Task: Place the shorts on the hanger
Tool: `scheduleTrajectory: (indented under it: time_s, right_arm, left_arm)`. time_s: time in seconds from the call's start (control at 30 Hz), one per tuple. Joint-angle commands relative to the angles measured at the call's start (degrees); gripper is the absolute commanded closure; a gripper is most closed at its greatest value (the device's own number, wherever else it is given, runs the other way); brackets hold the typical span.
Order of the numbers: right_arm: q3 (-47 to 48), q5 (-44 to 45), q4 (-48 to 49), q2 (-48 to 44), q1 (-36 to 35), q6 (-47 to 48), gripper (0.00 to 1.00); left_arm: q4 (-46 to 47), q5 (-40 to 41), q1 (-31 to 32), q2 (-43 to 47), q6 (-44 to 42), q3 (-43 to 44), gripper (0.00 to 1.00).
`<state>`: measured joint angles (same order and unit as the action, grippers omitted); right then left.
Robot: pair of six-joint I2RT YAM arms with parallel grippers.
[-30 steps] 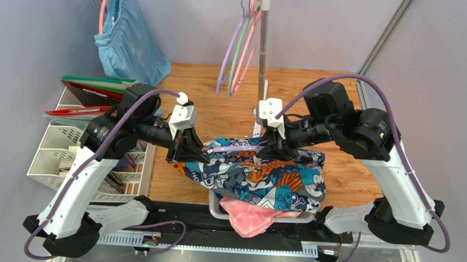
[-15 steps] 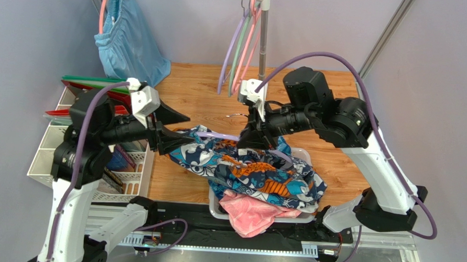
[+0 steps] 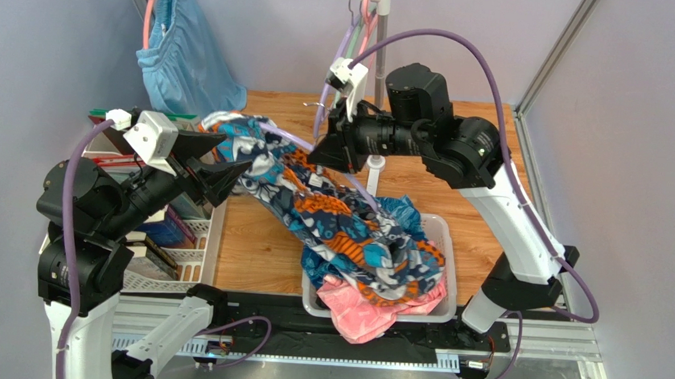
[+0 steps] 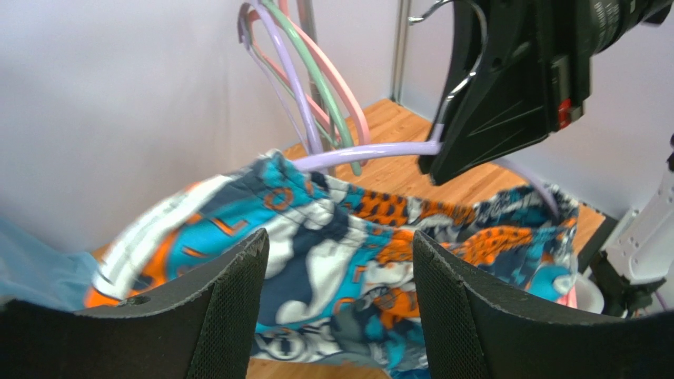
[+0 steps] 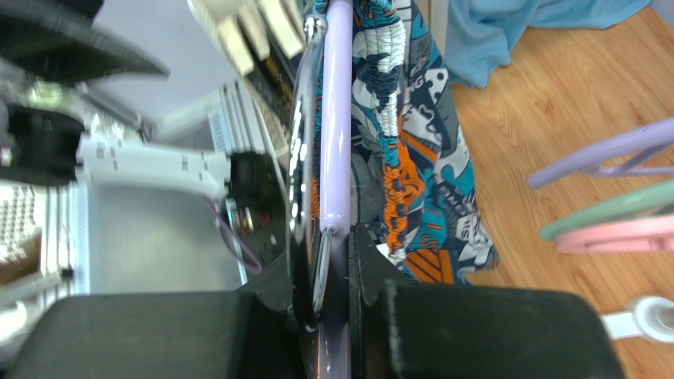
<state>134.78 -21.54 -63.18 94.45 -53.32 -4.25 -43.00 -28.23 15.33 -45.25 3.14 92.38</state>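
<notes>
The printed shorts (image 3: 348, 233) hang over the lavender hanger (image 3: 285, 138), trailing from high at the left down into the white bin. My right gripper (image 3: 327, 151) is shut on the hanger at its neck, beside the metal hook (image 5: 304, 158); the lavender bar (image 5: 336, 118) runs out between its jaws with the shorts (image 5: 403, 142) alongside. My left gripper (image 3: 224, 163) is open at the shorts' upper left end. In the left wrist view its fingers (image 4: 237, 308) stand wide apart, the shorts (image 4: 316, 197) lie just beyond them, and the hanger (image 4: 364, 151) meets the right gripper's fingers (image 4: 475, 134).
A white bin (image 3: 440, 237) at the near edge holds a pink garment (image 3: 361, 314). Purple, green and pink hangers (image 3: 346, 62) hang on the rack by its pole (image 3: 378, 72). Light-blue shorts (image 3: 188, 55) hang at back left. A white shelf (image 3: 176, 251) with books stands left.
The right gripper has lifted the hanger and shorts up and toward the back left. The left gripper has opened, let go of the shorts, and swung up and left.
</notes>
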Motion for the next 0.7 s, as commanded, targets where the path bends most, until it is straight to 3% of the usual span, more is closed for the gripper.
scheduleTrajectory:
  time_s: [0.0,0.17,0.27,0.37,0.47,0.67]
  right_arm:
    - [3.6,8.9,16.6,4.1,0.1,-14.7,1.0]
    - [3.2,21.3,23.6,6.7,-1.1,-24.6,1.0]
    - [3.6,32.1,26.3,7.9,-3.8,-26.1,1.0]
    - [3.4,37.6,28.5,9.3,-5.9,-27.2,1.0]
    - [3.6,40.5,30.4,10.9,-7.4,-28.6,1.0]
    - [4.3,42.4,32.9,13.2,-9.0,-30.3,1.0]
  left_arm:
    - [-0.9,4.0,-0.3,-1.9,6.5,1.8,0.3]
    - [0.2,-2.7,-0.3,0.0,10.9,-4.1,0.29]
    - [0.8,-5.3,-0.3,1.0,14.8,-8.2,0.3]
    - [4.5,-8.2,-0.3,2.1,19.1,-13.1,0.32]
    - [7.1,-8.1,-0.3,1.4,22.0,-15.8,0.38]
    - [11.9,-9.7,-0.2,-1.3,25.6,-17.7,0.4]
